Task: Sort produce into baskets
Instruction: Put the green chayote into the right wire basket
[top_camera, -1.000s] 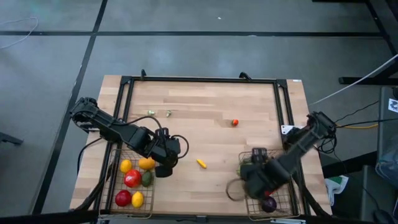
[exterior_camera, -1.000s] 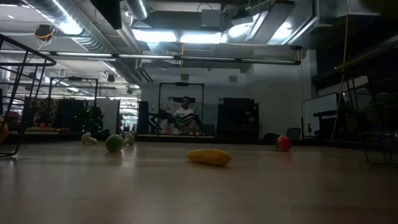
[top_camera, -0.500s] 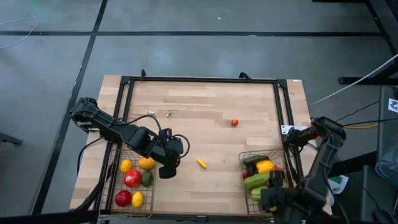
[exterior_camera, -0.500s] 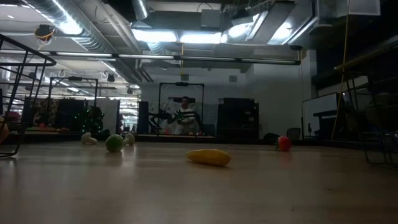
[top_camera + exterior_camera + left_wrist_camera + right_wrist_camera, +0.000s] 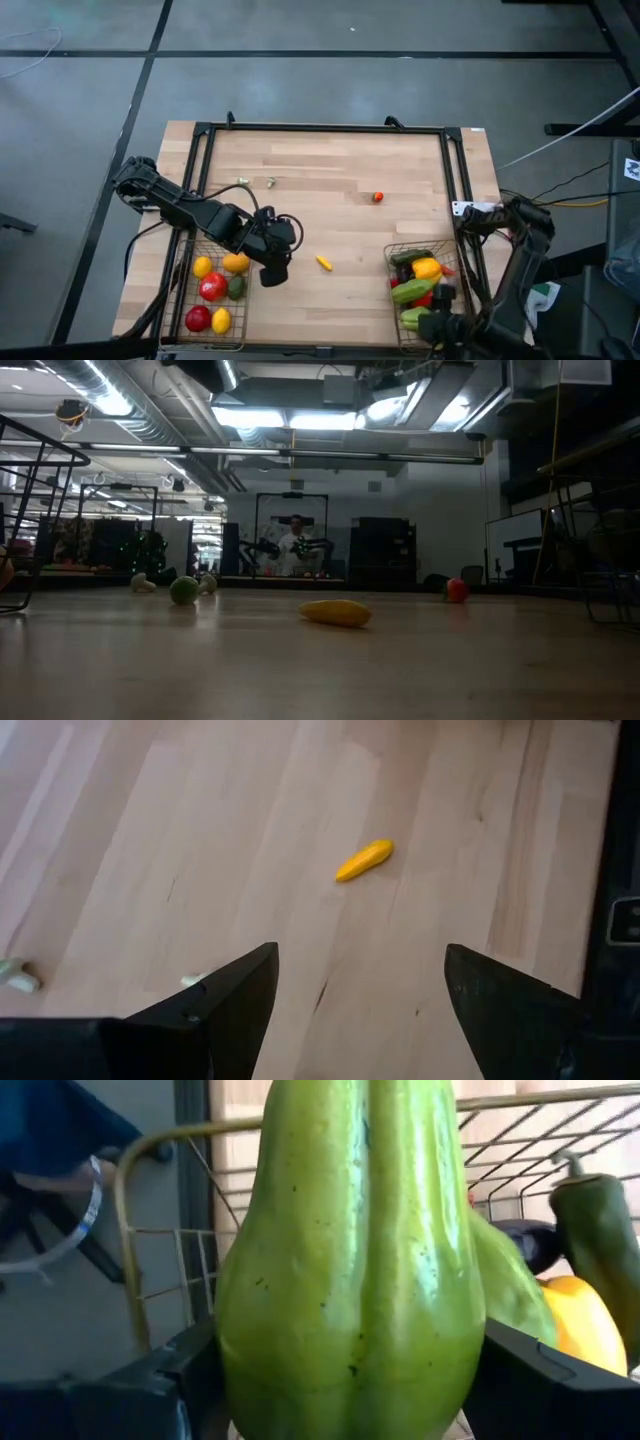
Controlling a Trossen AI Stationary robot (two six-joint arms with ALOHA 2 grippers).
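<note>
My left gripper (image 5: 272, 274) is open and empty over the table, just right of the left basket (image 5: 183, 292), which holds red, yellow and green pieces. A yellow piece (image 5: 364, 860) lies on the wood ahead of its fingers and also shows in the high view (image 5: 323, 263). My right gripper (image 5: 438, 325) is at the near end of the right basket (image 5: 389, 262), with a large light-green pear-shaped piece (image 5: 350, 1280) between its fingers. A red piece (image 5: 378, 197) and small green pieces (image 5: 271, 182) lie farther back. My right gripper has the light-green piece between its two fingers, one finger (image 5: 170, 1380) on each of its bulging sides (image 5: 240, 1340). The piece stands over the basket's near end. I cannot tell whether it is lifted or rests on the wire.
The right basket also holds a dark green piece (image 5: 600, 1230), a yellow piece (image 5: 580, 1320) and another green piece (image 5: 412, 292). A black frame (image 5: 320, 128) runs around the table's back and sides. Bare wood (image 5: 330, 220) lies between the baskets.
My right arm has swung from above the right basket toward the table's near edge, uncovering the pieces in the basket.
</note>
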